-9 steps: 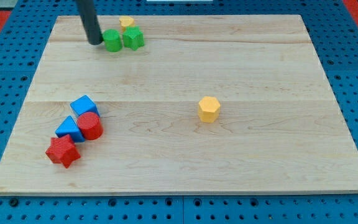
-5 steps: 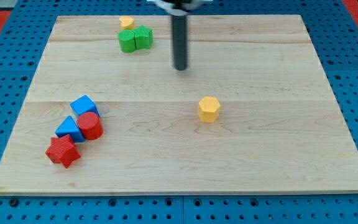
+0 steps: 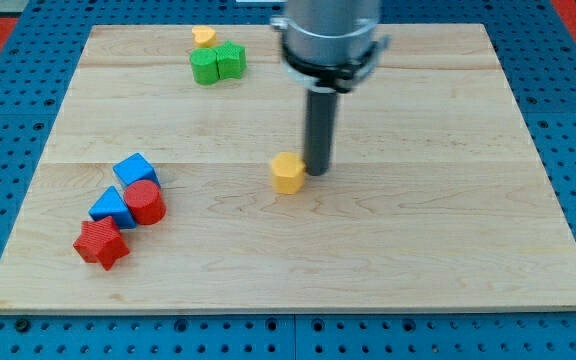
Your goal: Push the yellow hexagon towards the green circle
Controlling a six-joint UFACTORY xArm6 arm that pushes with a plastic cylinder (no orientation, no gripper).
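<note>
One rod, no jaws: my tip (image 3: 318, 171) touches the yellow hexagon's (image 3: 287, 173) right side.

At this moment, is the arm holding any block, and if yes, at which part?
Nothing is held; the arm has only a rod. My tip stands right against the yellow hexagon, at its side toward the view's right, as if pushing it.
</note>
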